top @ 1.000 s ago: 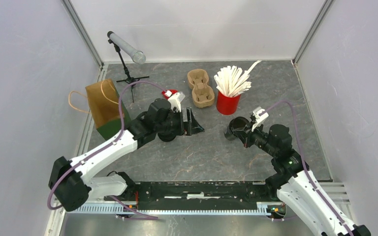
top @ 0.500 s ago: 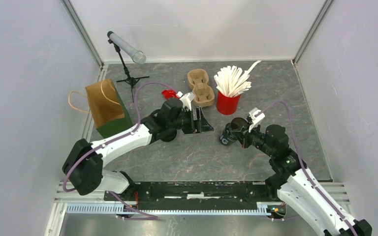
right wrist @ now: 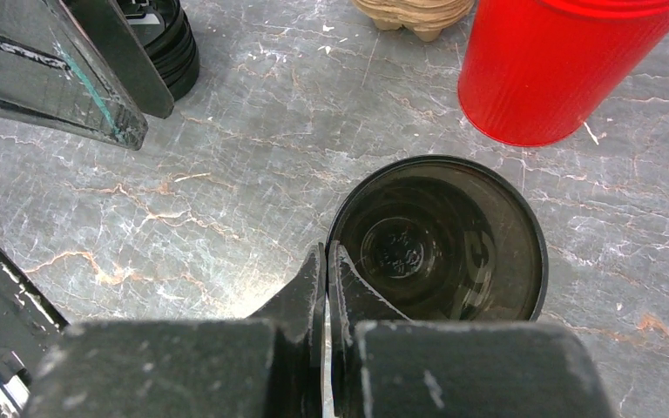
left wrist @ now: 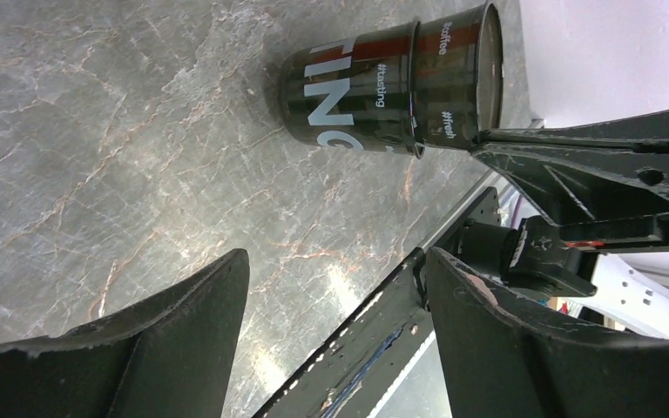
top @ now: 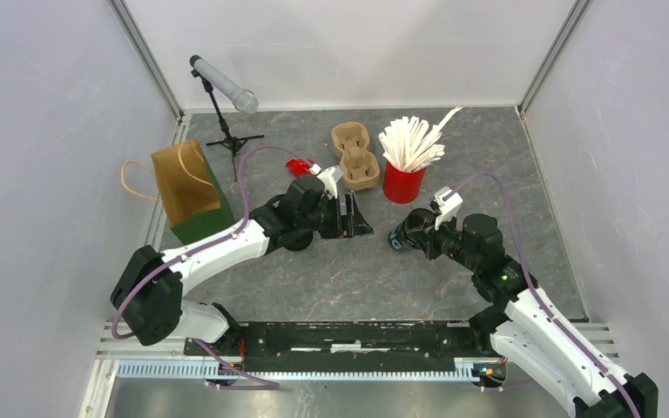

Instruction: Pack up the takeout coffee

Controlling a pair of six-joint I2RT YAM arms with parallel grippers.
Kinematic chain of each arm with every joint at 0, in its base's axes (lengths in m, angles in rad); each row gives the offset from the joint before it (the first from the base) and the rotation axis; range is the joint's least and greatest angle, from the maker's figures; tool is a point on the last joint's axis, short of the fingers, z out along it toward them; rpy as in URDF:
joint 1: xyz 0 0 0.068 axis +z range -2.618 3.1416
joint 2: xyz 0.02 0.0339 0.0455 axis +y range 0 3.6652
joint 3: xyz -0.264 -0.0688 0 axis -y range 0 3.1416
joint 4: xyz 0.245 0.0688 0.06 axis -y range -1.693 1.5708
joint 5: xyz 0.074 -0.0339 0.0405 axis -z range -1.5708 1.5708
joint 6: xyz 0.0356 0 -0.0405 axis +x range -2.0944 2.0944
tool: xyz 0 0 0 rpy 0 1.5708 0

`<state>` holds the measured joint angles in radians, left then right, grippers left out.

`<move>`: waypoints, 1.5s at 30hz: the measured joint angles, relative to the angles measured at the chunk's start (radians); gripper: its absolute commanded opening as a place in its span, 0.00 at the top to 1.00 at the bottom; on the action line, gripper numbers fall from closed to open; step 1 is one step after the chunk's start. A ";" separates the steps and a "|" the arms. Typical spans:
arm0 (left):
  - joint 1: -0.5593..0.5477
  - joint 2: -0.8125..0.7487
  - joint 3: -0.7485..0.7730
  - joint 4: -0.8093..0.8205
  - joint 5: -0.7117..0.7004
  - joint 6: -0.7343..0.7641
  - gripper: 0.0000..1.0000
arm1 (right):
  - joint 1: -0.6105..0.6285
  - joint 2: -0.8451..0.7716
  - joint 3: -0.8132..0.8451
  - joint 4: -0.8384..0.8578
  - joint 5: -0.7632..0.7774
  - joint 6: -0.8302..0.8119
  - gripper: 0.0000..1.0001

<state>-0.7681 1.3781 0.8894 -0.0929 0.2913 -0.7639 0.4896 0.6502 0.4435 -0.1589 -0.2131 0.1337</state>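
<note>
Coffee cup (right wrist: 440, 235): black, printed, mouth up, located mid-table (top: 348, 279), just in front of the red cup (right wrist: 566, 70) holding white sticks. Whether its base touches the surface cannot be told. The right gripper (right wrist: 327, 261) is pressed together on the cup's rim, pinching the wall. The left gripper (left wrist: 335, 261) is spread wide, empty, facing the cup from its left and apart from it. The cardboard tray (top: 354, 157) lies behind; the paper bag (top: 187, 187) stands far left.
</note>
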 measured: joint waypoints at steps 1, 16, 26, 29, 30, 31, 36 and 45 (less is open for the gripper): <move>0.000 -0.001 0.000 -0.011 -0.004 0.005 0.20 | 0.002 0.003 0.005 -0.005 0.000 0.000 1.00; 0.000 -0.124 0.045 -0.173 -0.145 0.075 0.19 | 0.032 0.054 0.164 -0.092 0.024 -0.011 1.00; 0.000 -0.239 0.159 -0.348 -0.282 0.131 0.18 | 0.107 0.113 0.282 -0.104 0.031 -0.019 1.00; 0.000 -0.282 0.168 -0.390 -0.325 0.136 0.18 | 0.167 0.156 0.303 -0.085 0.037 -0.016 1.00; 0.000 -0.296 0.168 -0.404 -0.340 0.137 0.18 | 0.189 0.172 0.308 -0.077 0.042 -0.016 1.00; 0.000 -0.307 0.168 -0.412 -0.349 0.137 0.18 | 0.212 0.188 0.310 -0.068 0.051 -0.016 1.00; 0.000 -0.402 0.137 -0.444 -0.424 0.137 0.18 | 0.356 0.315 0.335 -0.010 0.136 -0.018 1.00; 0.000 -0.520 0.101 -0.497 -0.499 0.137 0.17 | 0.495 0.542 0.358 0.029 0.370 -0.036 1.00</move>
<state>-0.7681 0.8585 0.9905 -0.5900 -0.2073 -0.6273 0.9848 1.1923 0.8017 -0.1303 0.1566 0.0978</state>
